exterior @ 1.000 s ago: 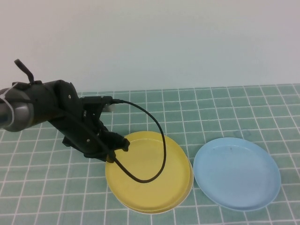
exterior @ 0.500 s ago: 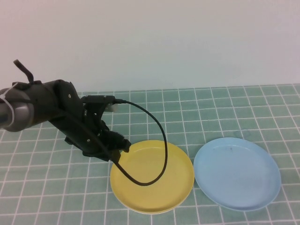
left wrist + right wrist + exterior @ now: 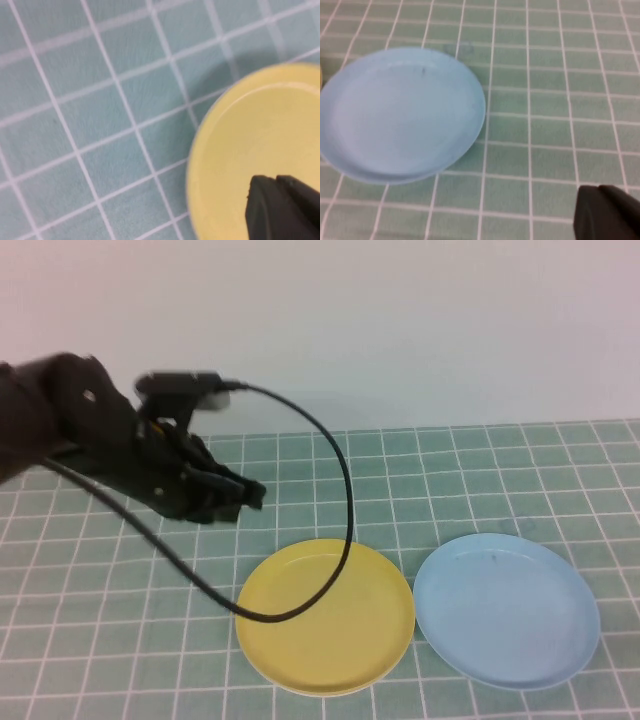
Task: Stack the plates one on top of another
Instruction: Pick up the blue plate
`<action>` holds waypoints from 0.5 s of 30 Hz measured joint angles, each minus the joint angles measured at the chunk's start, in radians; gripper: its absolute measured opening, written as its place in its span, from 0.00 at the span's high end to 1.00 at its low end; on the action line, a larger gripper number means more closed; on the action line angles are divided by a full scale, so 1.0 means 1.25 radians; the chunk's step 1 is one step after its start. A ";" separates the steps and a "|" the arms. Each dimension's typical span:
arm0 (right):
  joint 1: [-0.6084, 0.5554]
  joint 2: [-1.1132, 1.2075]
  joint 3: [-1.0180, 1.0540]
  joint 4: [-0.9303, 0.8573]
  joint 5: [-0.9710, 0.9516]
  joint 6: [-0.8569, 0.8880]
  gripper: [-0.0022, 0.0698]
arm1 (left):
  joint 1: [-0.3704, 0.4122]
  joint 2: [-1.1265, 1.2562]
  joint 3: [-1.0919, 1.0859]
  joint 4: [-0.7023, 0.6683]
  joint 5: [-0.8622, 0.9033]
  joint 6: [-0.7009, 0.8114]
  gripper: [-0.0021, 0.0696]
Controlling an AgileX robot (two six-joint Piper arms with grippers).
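The yellow plate (image 3: 326, 616) lies nearest the camera on the green tiled mat (image 3: 100, 640), its near rim close to the mat's front edge. A thin pale rim shows under its front edge, perhaps a second plate beneath, though that cannot be told for sure. Just beside it on the right, rims almost touching, lies the blue plate (image 3: 505, 610); its right rim leaves a little mat free toward that edge. Bare mat opens to the left of the yellow plate and behind both plates up to the plain wall (image 3: 400, 330).

The left gripper (image 3: 250, 495) hangs above the mat, behind and to the left of the yellow plate, clear of its rim, jaws closed on nothing. A black cable (image 3: 345, 490) loops from the arm over the yellow plate. In the left wrist view the dark fingertips (image 3: 280, 210) show over the yellow plate (image 3: 250, 150).

The right gripper (image 3: 607, 212) is outside the high view; closed and empty, it shows in its wrist view over bare tiles, apart from the blue plate (image 3: 400, 115).

No writing or labels can be read anywhere.
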 joint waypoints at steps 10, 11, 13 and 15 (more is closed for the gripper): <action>0.000 0.253 -0.181 0.100 0.142 -0.081 0.93 | 0.000 -0.284 0.000 -0.003 0.036 -0.004 0.97; 0.000 0.307 -0.201 0.127 0.133 -0.085 0.91 | 0.000 -0.312 0.001 -0.005 0.038 0.005 0.97; 0.000 0.395 -0.244 0.170 0.121 -0.094 0.85 | 0.000 -0.359 0.010 -0.005 0.036 0.029 0.97; 0.000 0.491 -0.288 0.201 0.114 -0.109 0.78 | 0.000 -0.392 0.009 0.002 0.051 0.045 0.97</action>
